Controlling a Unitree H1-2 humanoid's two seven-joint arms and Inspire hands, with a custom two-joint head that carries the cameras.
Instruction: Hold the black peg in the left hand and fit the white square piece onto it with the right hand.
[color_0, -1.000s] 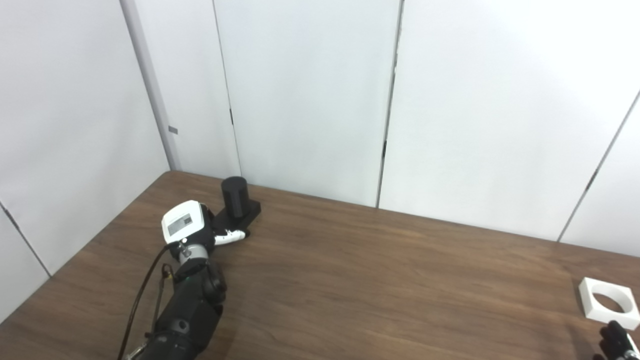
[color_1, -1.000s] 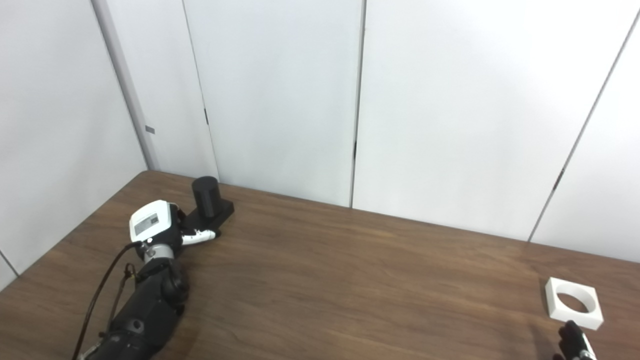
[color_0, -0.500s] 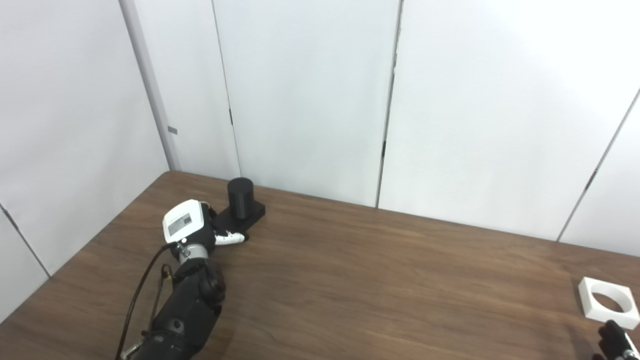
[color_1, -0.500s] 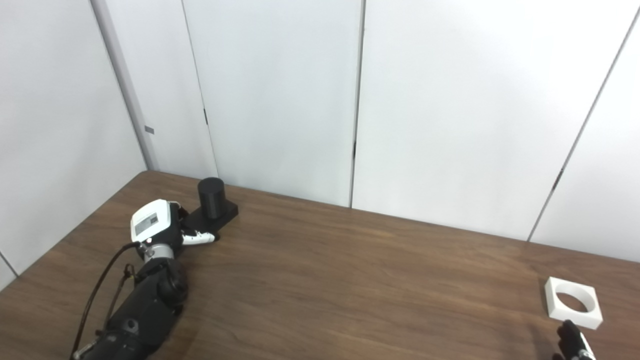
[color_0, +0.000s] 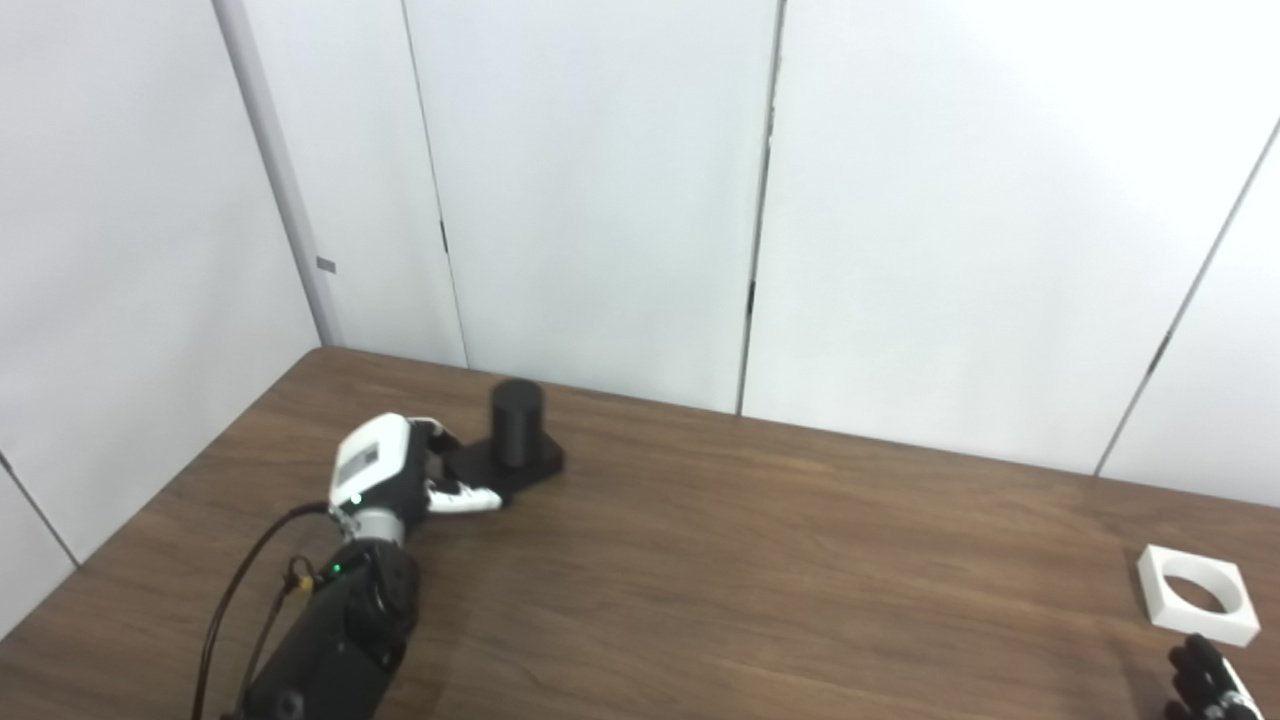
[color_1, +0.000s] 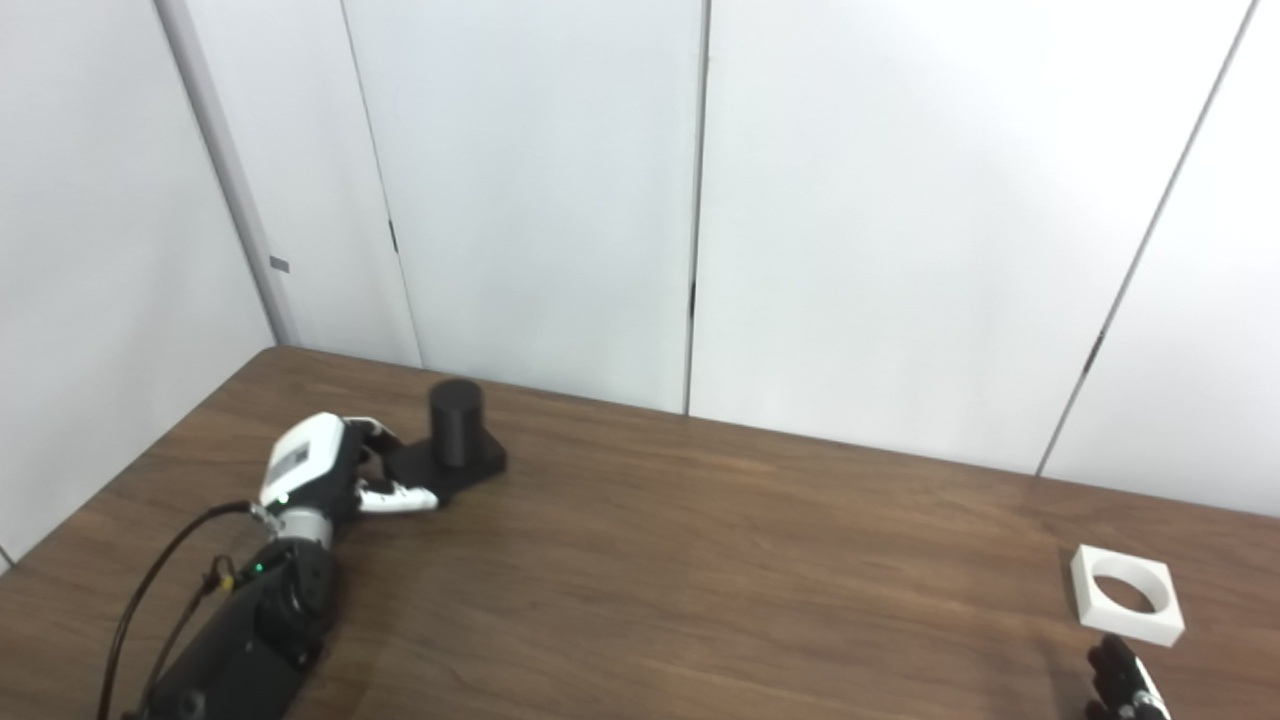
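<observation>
The black peg (color_0: 517, 422) is a short cylinder standing upright on a flat black square base (color_0: 530, 466), at the far left of the wooden table (color_0: 760, 570). My left hand (color_0: 385, 470) is shut on the near left edge of that base, with the thumb lying along its front. The white square piece (color_0: 1200, 628), with a round hole through it, lies flat at the far right of the table. Only the dark fingertips of my right hand (color_0: 1205, 685) show at the bottom right corner, just in front of the white piece and not touching it.
White wall panels (color_0: 600, 200) stand right behind the table's far edge and along its left side. A black cable (color_0: 225, 610) hangs beside my left forearm. The table's middle is bare wood between the peg and the white piece.
My left hand has slid the black peg to the right along the table. The camera has shifted a little. My right hand's fingertips sit slightly higher in the picture.
</observation>
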